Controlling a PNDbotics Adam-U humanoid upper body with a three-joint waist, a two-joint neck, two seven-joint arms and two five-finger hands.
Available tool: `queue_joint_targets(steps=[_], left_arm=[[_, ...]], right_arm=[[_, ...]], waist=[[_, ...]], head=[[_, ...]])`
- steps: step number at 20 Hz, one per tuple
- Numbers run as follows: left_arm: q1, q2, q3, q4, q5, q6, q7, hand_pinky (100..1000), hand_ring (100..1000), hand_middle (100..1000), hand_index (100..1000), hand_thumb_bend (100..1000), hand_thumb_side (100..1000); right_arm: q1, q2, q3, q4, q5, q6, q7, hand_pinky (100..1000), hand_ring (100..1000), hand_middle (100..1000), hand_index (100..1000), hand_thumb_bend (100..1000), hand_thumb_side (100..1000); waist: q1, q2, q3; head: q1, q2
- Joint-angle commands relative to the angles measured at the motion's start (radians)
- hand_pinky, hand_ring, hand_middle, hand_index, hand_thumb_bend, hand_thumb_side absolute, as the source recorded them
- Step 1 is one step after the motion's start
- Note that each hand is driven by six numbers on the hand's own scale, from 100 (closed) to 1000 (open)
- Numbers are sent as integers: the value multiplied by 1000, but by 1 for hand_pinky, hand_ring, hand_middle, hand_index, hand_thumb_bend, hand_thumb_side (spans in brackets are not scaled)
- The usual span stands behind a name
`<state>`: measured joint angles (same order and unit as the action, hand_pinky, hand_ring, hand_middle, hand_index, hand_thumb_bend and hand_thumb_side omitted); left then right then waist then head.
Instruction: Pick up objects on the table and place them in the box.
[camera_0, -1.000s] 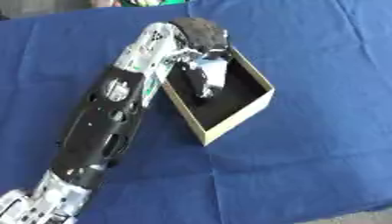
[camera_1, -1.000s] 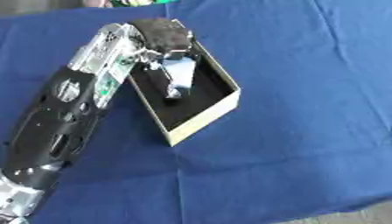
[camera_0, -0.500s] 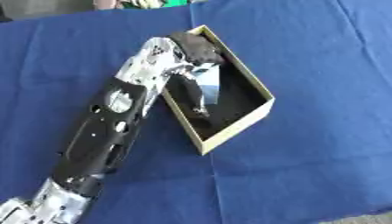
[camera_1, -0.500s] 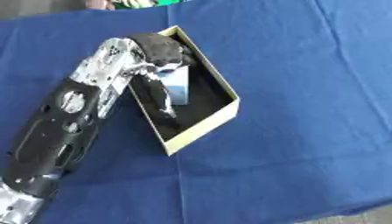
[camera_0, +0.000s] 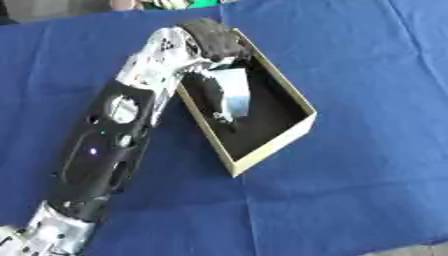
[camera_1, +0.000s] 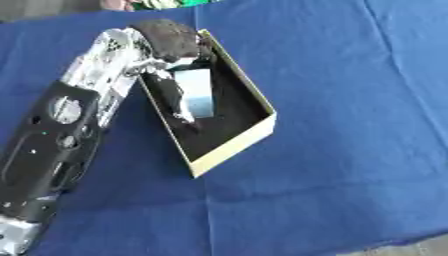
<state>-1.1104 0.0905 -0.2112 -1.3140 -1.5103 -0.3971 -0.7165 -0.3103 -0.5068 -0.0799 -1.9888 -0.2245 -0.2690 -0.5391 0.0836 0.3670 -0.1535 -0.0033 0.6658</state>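
Note:
A tan cardboard box (camera_0: 275, 145) with a black inside lies askew on the blue cloth. My left arm comes in from the lower left, and my left hand (camera_0: 212, 93) is down inside the box. Its dark fingers (camera_1: 171, 95) run along a pale blue-white flat object (camera_0: 234, 92), which stands tilted between them and the thumb, over the box's floor. The hand (camera_0: 208, 35) hangs over the box's far left side and hides part of it. My right hand shows in neither view.
The blue cloth (camera_0: 367, 75) covers the whole table, with wide bare areas right of and in front of the box. Something green (camera_0: 179, 4) lies past the far edge. A strip of grey floor (camera_1: 420, 247) shows at the lower right corner.
My left hand and the box have shifted slightly, while the camera stayed still. My left hand stays in the box with the pale object, which sits about as high over the box's floor as before.

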Motion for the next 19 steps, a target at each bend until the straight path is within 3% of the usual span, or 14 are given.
queue_joint_targets(steps=[1,4,6,8,9,11,12,13,16,19], left_arm=[[-25,25,15,-50,9,-51,-44,770,923,855,922,912,792],[-31,36,22,-91,23,-36,-38,772,924,857,924,945,817],[-30,42,29,-129,45,-23,-20,772,918,851,921,914,835],[-25,53,46,-186,88,2,30,771,901,837,918,861,862],[-21,64,60,-225,114,25,72,762,877,815,904,788,853],[-5,93,87,-304,160,94,184,750,861,806,900,799,844],[5,112,107,-340,187,139,250,735,843,796,893,730,818],[21,136,125,-373,221,189,319,720,820,782,883,600,827],[93,207,179,-448,379,363,517,686,766,740,853,463,819],[183,262,224,-519,573,514,676,662,729,704,828,345,807]], right_arm=[[-5,-21,-12,-11,3,-1,-3,746,891,590,838,100,984],[-4,-22,-13,-11,1,-1,-4,746,891,590,837,100,983],[-4,-23,-15,-11,0,-2,-5,746,890,591,837,100,983],[-4,-25,-17,-11,-1,-4,-7,745,889,591,837,100,982],[-3,-26,-18,-11,-2,-5,-9,745,889,592,837,100,982],[-1,-30,-22,-11,-2,-8,-12,745,889,592,836,100,982],[2,-32,-24,-11,-2,-9,-14,744,888,593,836,100,982],[4,-35,-27,-11,-1,-10,-17,743,887,593,836,100,981],[14,-44,-36,-11,3,-16,-26,743,886,594,835,100,981],[22,-49,-43,-11,9,-22,-34,742,885,594,835,100,981]], waist=[[-12,-29,0],[-14,-32,3],[-15,-33,4],[-15,-35,6],[-15,-37,9],[-15,-39,14],[-16,-41,21],[-15,-43,28],[-15,-47,50],[-16,-45,68]], head=[[-2,-10],[-6,-11],[-8,-13],[-15,-12],[-22,-10],[-36,-7],[-48,-4],[-61,1],[-92,21],[-96,37]])
